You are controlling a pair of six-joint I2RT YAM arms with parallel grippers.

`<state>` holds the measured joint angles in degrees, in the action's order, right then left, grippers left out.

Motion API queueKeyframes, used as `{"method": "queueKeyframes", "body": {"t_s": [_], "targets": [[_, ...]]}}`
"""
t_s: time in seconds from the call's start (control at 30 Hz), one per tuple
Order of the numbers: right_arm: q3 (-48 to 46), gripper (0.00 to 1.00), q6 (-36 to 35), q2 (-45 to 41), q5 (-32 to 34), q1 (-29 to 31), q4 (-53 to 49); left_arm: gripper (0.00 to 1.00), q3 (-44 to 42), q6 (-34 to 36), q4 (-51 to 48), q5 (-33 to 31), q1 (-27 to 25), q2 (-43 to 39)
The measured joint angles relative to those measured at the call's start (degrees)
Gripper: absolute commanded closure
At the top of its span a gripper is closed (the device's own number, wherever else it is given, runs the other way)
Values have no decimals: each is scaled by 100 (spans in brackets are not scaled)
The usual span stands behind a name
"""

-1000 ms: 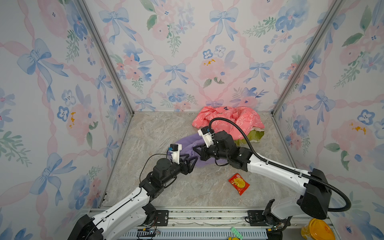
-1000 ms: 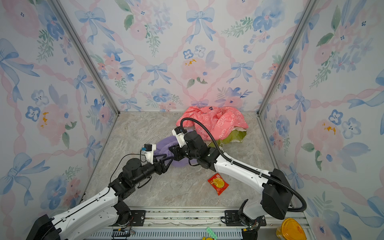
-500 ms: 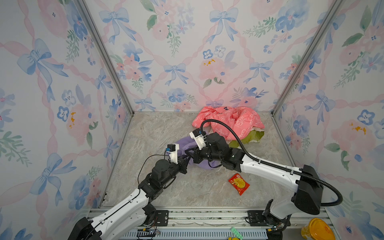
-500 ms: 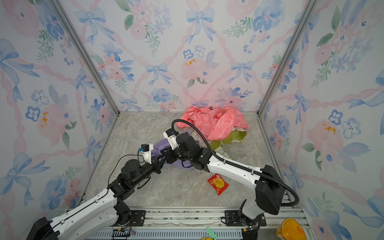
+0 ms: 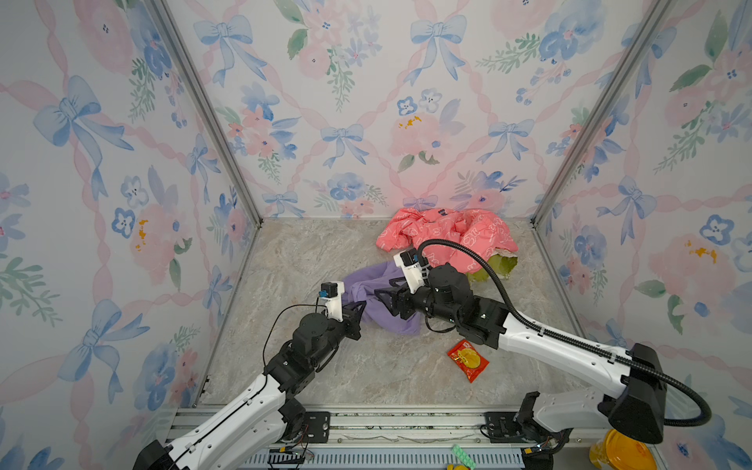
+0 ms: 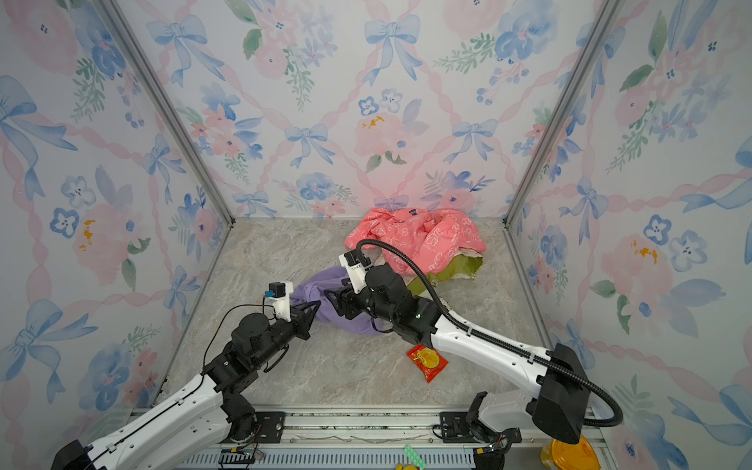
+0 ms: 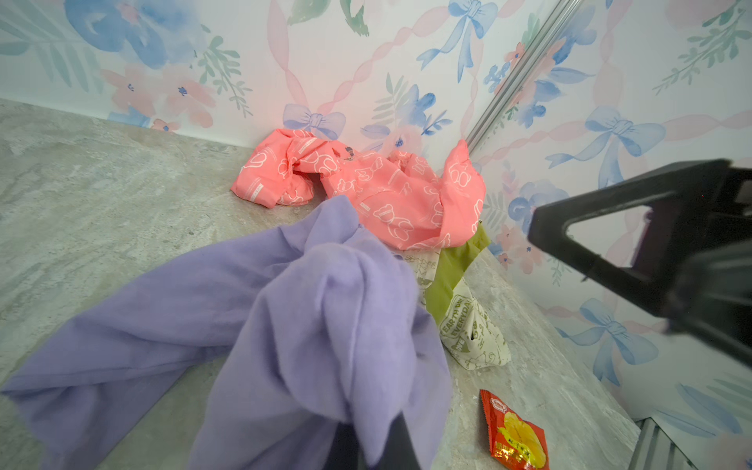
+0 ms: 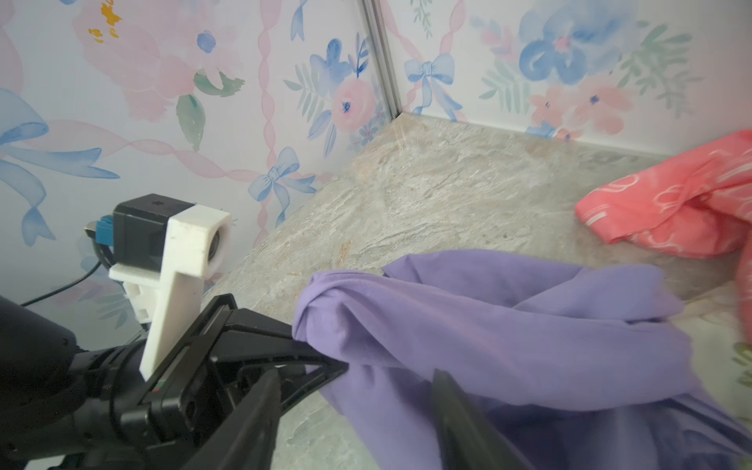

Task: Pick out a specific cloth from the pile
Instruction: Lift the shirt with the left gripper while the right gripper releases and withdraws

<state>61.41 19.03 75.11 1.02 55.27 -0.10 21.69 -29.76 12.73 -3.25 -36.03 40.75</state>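
One lavender cloth [image 5: 366, 287] lies bunched on the desk [image 5: 309, 260], just in front of the two-garment pile [image 5: 447, 240], its length running between my arms. My left tool [image 5: 361, 307] pinches one end; my right tool [image 8: 358, 378] stands open over it. One red snack packet [image 5: 468, 360] lies nearby.

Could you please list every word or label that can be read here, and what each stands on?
"EARTH DAY EVERYDAY": green print on the cream cloth.
Coral-pink cloth: white lettering too small to read.
Red snack packet: logo too blurred to read.
Lavender cloth: no lettering shows.
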Motion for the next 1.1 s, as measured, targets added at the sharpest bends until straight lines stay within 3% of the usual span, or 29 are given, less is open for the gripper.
{"method": "queueKeyframes", "body": {"t_s": [0.2, 0.4, 0.43, 0.93, 1.1], "targets": [[-461, 18, -177, -588, 470, -186, -35, 100, 772, 216, -463, 35, 813, -9], [-752, 11, -280, -811, 745, -315, -269, 100, 2221, 476, -820, 72, 1471, 741], [-791, 2, -291, -841, 798, -319, -295, 100, 2529, 540, -866, 72, 1530, 933], [-1073, 3, -424, -1456, 1259, -560, -660, 100, 7912, 1364, -1574, -87, 2437, 4282], [-1279, 3, -428, -1744, 1272, -728, -730, 100, 8686, 1714, -1714, -544, 2583, 4485]]}}
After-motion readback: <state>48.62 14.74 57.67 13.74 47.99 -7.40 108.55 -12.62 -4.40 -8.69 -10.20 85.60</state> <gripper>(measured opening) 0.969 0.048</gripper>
